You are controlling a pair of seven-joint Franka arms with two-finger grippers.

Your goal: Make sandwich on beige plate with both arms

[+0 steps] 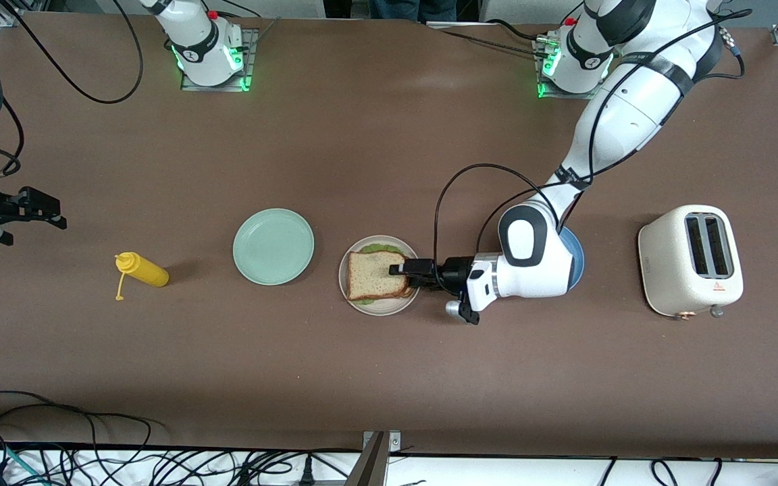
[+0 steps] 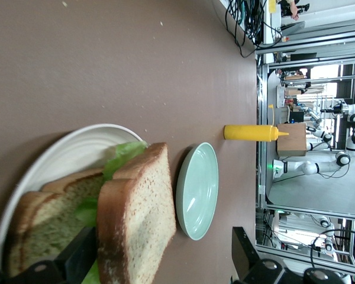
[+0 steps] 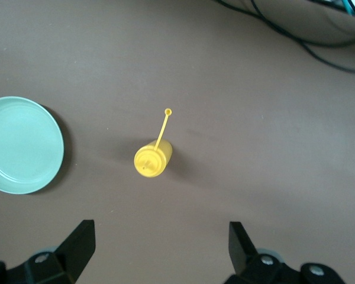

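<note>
On the beige plate (image 1: 356, 302), between the mint plate (image 1: 273, 246) and the blue plate (image 1: 577, 260), lies the sandwich (image 1: 375, 275): a top bread slice over green lettuce, with a second slice under it, as the left wrist view shows. At the plate's edge toward the left arm's end, the left gripper (image 1: 404, 268) sits low with its fingers spread wide; one finger shows beside the top slice in its wrist view and the other stands well clear, so nothing is held. I judge the top slice as just set down and let go, which puts the task at its last step, the stack looking complete. Next, the left arm needs to back away along its own reach and lift without dragging the top slice, which sits a little askew on the lettuce; a brush from a finger could slide it off. Over the table's right-arm end, the right gripper (image 1: 41, 209) waits, spread wide and empty, looking down on the yellow bottle (image 1: 141, 270).

Count: two bread slices, one lettuce leaf, three plates (beige, mint, blue), one yellow bottle standing upright with its cap dangling, one toaster (image 1: 691, 260) with two empty slots, two arms
</note>
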